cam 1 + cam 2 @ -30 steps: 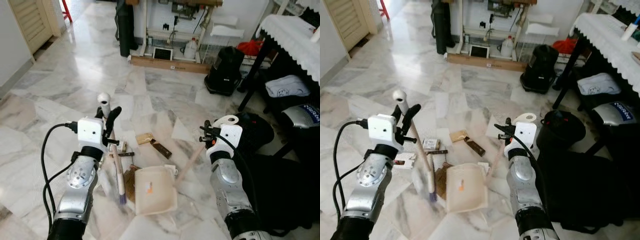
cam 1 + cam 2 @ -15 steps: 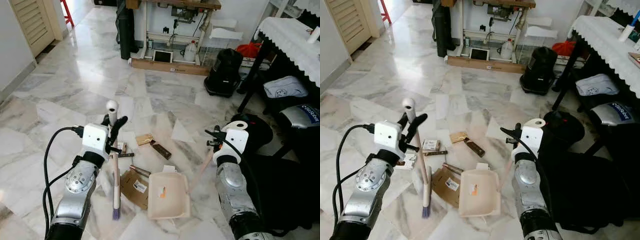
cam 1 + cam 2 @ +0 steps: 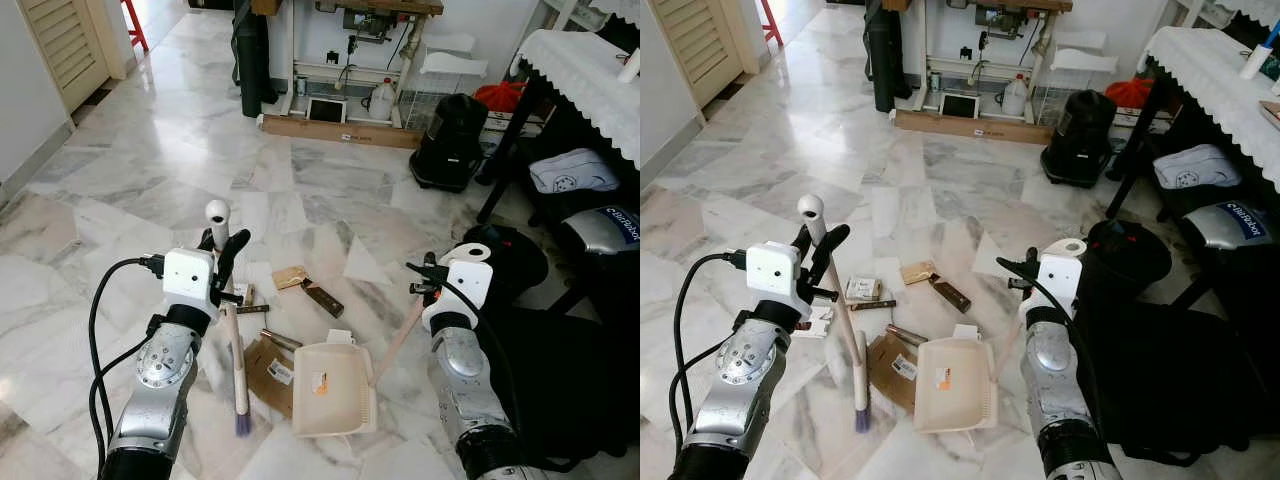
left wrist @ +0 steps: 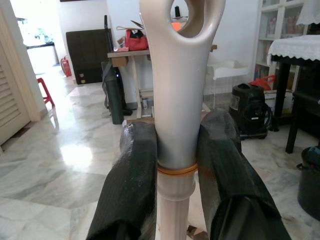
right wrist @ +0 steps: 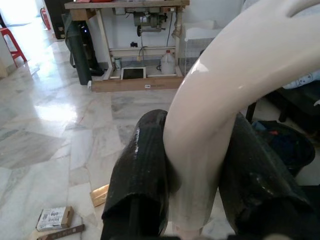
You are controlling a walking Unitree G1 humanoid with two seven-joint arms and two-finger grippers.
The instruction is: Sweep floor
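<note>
Silver jointed arms, white boxy wrist housings, black cable loops, black-fingered left gripper (image 3: pixel 222 262).

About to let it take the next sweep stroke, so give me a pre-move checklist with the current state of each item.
1. Left gripper clamped on the broom handle: ok, fingers press both sides.
2. Right gripper clamped on the dustpan handle: ok.
3. Dustpan resting on the floor: cannot tell whether its front lip sits flush.
4. Broom bristles on the side of the cardboard away from the dustpan: ok.
5. All litter within one stroke: not ok, the small box and brown pieces lie farther out.
6. Dustpan holds litter: cannot tell.
</note>
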